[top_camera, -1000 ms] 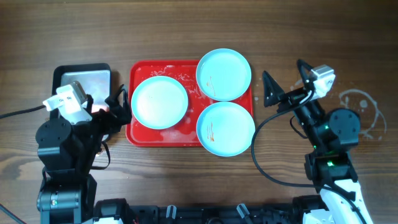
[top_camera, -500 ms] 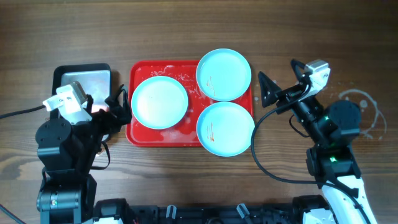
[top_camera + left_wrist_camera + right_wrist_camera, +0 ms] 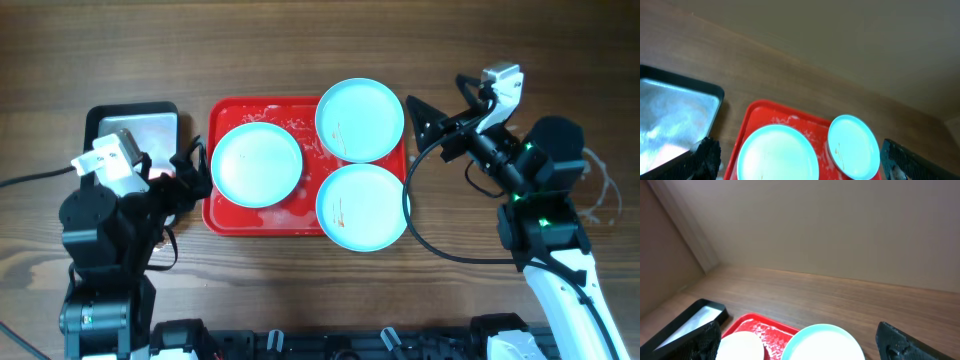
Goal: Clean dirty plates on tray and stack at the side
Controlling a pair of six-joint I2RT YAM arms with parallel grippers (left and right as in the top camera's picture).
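Turquoise plates on red tray mid-table; right gripper, spread wide and empty, just right of rear plate, nearer it than left gripper, likewise agape off tray's left rim.

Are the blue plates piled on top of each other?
No, the three plates lie spread out side by side on the red tray, not in a pile.

Light: bright and even from above in the overhead view; wrist views dimmer, warmer.
Shadows: thin, soft, beside the tray on the bench.
Glare: left plate washed near white; sheen on pan.
Focus: wrist views soft; dark fingers blurred.
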